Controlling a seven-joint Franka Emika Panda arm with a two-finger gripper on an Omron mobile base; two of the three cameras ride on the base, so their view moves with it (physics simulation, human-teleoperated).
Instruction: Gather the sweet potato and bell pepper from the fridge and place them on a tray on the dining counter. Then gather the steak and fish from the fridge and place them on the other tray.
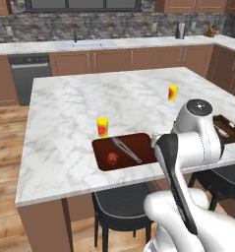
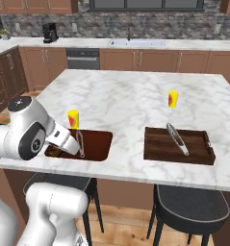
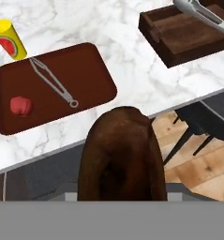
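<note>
The gripper (image 3: 120, 194) is clamped on a long brown sweet potato (image 3: 120, 159) — its fingertips are hidden behind it. It hangs just off the near edge of the white marble dining counter (image 1: 70, 113). On the flat dark-brown rounded tray (image 3: 80, 75) lie metal tongs (image 3: 52, 82) and a small red item (image 3: 20, 106), possibly the bell pepper. A dark wooden walled tray (image 2: 179, 146) sits to the right.
</note>
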